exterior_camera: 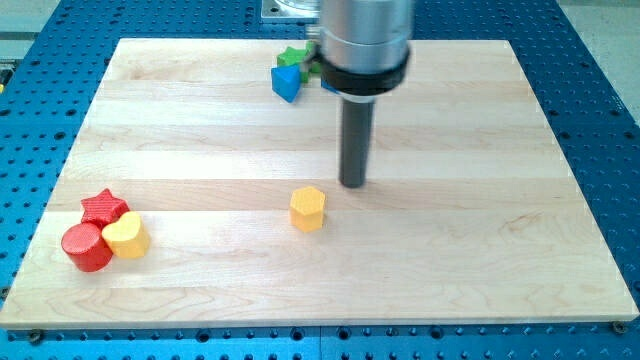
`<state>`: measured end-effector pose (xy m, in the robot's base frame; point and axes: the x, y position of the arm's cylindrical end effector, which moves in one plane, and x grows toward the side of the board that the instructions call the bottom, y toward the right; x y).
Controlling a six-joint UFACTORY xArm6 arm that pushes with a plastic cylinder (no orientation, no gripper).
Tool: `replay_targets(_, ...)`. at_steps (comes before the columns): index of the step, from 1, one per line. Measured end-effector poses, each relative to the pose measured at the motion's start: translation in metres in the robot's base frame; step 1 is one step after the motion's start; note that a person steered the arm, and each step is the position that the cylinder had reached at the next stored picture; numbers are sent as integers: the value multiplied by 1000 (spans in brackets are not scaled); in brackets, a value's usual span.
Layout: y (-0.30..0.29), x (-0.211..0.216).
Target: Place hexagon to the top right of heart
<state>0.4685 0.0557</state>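
Note:
A yellow hexagon block (308, 208) lies near the middle of the wooden board (480, 250). A yellow heart block (127, 235) lies at the lower left, touching a red cylinder (87, 247) on its left and a red star (104, 208) above it. My tip (353, 184) rests on the board just up and to the right of the hexagon, a small gap apart from it. The hexagon is far to the right of the heart and slightly above it.
A blue block (287, 82) and a green block (295, 57) sit near the board's top edge, left of the arm's body (365, 45), which hides part of another blue piece (328, 84). A blue perforated table (600, 100) surrounds the board.

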Motion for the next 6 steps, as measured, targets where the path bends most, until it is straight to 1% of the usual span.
replay_targets(1,-18,60)
replay_targets(2,-151,64)
replay_targets(3,-152,62)
replay_targets(4,-88,42)
replay_targets(5,-147,19)
replay_targets(6,-197,43)
